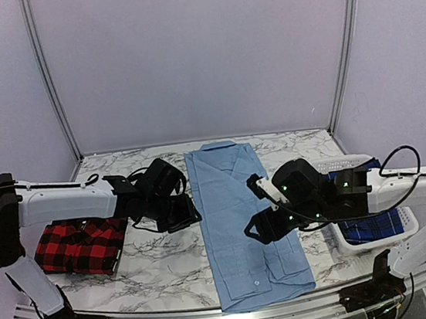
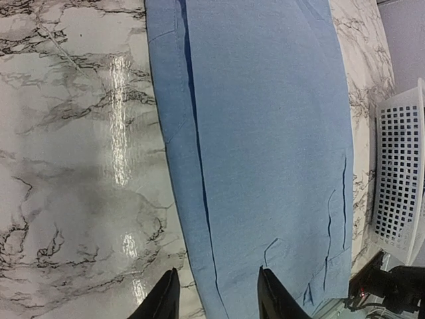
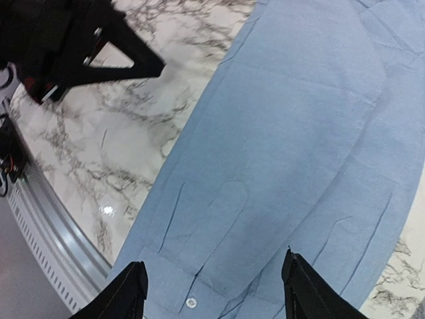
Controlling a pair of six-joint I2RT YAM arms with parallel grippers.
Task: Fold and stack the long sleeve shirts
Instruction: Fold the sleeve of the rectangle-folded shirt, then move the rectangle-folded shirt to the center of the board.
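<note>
While R gripper [image 3: 214, 287] hangs wide, L gripper [image 2: 218, 296] half-open, both empty over light blue shirt [image 1: 239, 211], you shld pinch hem [image 1: 270, 296] corners evenly, fold twd collar [image 1: 220, 149], keep edges flush

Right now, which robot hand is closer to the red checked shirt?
Left. The left gripper hovers at the edge of the blue shirt nearest the red checked shirt; the right gripper is over the blue shirt's opposite side.
</note>
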